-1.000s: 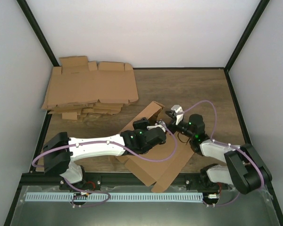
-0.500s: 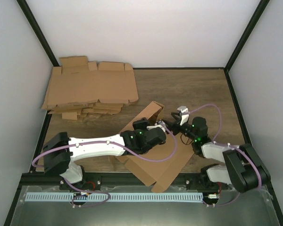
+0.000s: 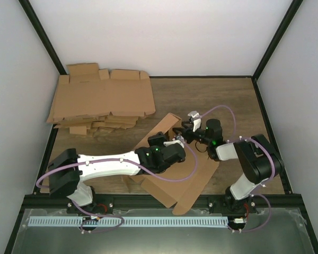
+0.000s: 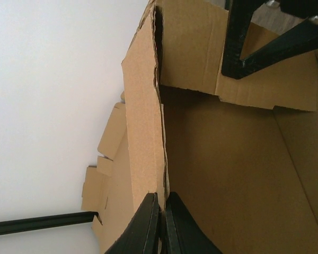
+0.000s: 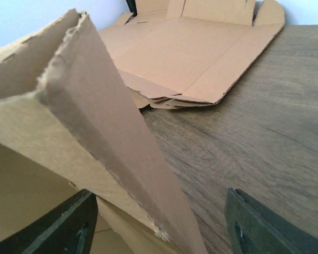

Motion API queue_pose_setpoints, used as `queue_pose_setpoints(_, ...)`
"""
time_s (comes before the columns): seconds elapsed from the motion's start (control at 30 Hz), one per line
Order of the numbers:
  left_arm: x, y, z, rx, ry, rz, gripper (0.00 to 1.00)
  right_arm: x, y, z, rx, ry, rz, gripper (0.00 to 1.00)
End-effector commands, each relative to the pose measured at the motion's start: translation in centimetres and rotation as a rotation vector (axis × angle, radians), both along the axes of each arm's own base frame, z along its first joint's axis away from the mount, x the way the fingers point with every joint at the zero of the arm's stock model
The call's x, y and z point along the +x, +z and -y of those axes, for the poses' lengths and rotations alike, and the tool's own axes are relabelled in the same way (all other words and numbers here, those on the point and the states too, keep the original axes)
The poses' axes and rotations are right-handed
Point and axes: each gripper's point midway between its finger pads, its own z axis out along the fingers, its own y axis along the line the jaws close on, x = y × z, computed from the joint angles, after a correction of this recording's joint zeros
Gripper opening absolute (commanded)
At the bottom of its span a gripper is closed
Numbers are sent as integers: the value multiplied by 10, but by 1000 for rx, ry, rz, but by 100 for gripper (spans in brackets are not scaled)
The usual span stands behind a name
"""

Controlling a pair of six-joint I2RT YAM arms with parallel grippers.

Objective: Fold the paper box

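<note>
The paper box point(image 3: 197, 177) is a brown cardboard piece lying mid-table with one wall point(image 3: 168, 125) raised at its far corner. My left gripper point(image 3: 175, 143) is shut on the edge of that upright wall point(image 4: 143, 132); its fingertips point(image 4: 148, 222) pinch the cardboard between them. My right gripper point(image 3: 184, 128) stands open at the same corner. In the right wrist view its fingers point(image 5: 69, 227) straddle the folded, pointed flap point(image 5: 95, 116) without touching it. The right gripper's black fingers point(image 4: 236, 42) also show over the box's inner wall in the left wrist view.
A pile of flat brown cardboard blanks point(image 3: 103, 100) lies at the table's back left, also visible in the right wrist view point(image 5: 201, 47). Bare wood table point(image 3: 222, 100) stretches behind and right of the box. Black frame posts and white walls border the table.
My right arm has swung left and forward, bringing its gripper over the raised corner flap, and its jaws have narrowed somewhat. The left gripper has kept its pinch on the wall.
</note>
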Motion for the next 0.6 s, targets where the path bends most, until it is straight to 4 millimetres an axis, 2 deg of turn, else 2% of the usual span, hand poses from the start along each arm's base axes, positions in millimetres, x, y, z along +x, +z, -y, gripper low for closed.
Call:
queue_pose_setpoints(0.0,-13,-15,8,4,-81,-74,4,19,15,-11,1,3,79,64)
queue_pose_setpoints(0.23,-15,-12,7,-20,-91,-81,4,27,13,-31,-22,-6,116,45)
queue_pose_setpoints(0.4,-17,-9,5,-36,-98,-81,4,27,17,-37,-6,-40,153,34)
queue_pose_setpoints(0.57,-18,-10,1,-39,-100,-85,4,24,20,-42,5,-53,174,15)
